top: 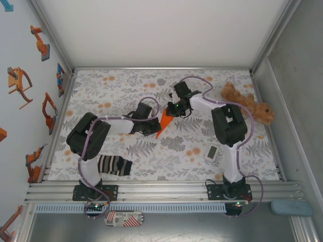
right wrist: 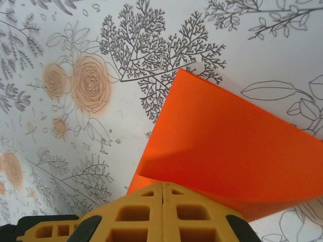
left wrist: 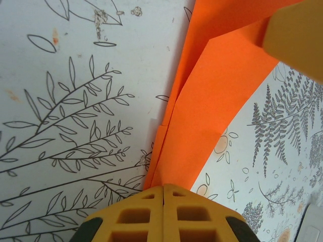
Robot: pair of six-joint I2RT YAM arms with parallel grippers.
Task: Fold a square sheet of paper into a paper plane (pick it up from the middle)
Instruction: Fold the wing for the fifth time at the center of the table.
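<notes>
Across the floral table [top: 126, 85], the left arm [top: 93, 133] and right arm [top: 229, 126] reach toward each other. At its far right edge lies a plush toy [top: 250, 106]; a striped sock [top: 115, 165] sits beside the left arm. Between the arms is the orange paper plane [top: 164, 122], folded to a point. The left gripper [left wrist: 163, 189] is pressed together, apparently pinching its narrow end; the right gripper [right wrist: 162, 185] clamps the broad end

A black-and-white striped fabric sock [top: 114, 165] lies at the near left of my floral-patterned bench [top: 111, 91]. A brown plush toy [top: 247, 103] sits far right, and a small white rectangular device [top: 212, 153] lies nearer me.
</notes>
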